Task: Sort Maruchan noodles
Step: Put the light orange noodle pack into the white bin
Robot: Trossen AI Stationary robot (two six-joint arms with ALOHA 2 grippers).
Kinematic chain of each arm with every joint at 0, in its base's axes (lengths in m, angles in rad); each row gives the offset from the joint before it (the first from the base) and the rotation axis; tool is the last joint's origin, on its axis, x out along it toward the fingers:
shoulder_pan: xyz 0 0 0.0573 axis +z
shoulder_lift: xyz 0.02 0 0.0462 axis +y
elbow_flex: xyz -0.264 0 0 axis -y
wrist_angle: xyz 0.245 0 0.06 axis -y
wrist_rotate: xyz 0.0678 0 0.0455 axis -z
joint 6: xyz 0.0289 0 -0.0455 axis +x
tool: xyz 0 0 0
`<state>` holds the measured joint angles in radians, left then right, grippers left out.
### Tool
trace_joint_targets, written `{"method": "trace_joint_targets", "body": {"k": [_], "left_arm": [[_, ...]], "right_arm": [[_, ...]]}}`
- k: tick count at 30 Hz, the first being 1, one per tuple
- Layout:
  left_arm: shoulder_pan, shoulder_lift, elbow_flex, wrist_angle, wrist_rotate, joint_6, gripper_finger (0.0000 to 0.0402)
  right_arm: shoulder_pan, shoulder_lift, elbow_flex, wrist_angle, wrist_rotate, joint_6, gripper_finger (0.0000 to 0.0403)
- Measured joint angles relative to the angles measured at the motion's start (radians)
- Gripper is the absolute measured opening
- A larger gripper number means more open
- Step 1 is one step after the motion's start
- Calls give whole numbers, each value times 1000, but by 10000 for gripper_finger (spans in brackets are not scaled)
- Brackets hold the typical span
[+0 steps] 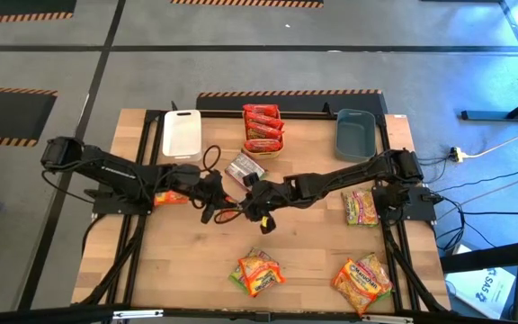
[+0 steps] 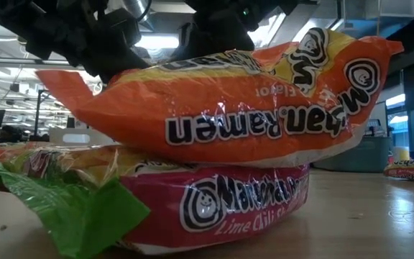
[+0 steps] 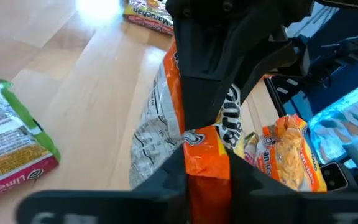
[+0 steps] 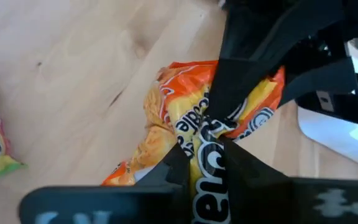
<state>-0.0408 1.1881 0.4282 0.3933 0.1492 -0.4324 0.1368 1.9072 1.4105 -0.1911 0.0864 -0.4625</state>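
Both my tools clamp one orange ramen packet above mid-bench.

My left tool point(image 3: 207, 158) and right tool point(image 4: 201, 152) each pinch the orange packet point(image 2: 221, 101), lifted over the bench point(image 1: 313, 243), apparently mid-handover toward the orange bin point(image 1: 263, 129), where red packets point(image 1: 263, 126) already lie.

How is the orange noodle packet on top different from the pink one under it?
In the low view, the orange packet lies on top and its printing reads upside down; the pink packet rests on the table beneath it with its printing the right way up. The orange one looks puffier and longer, sticking out past the pink one on the right. The pink one says Lime Chili. Both are crinkly Maruchan ramen packets with the same round face logo.
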Motion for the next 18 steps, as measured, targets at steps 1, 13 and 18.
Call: {"method": "trace_joint_targets", "body": {"k": [1,13,18], "left_arm": [[5,0,0,0,11,4,28],[69,-67,0,-45,88,0,18],[132,-165,0,-150,105,4,18]], "right_arm": [[0,0,0,0,0,16,51],[0,-26,138,-309,20,201,194],[0,-80,161,-484,46,231,204]]}}
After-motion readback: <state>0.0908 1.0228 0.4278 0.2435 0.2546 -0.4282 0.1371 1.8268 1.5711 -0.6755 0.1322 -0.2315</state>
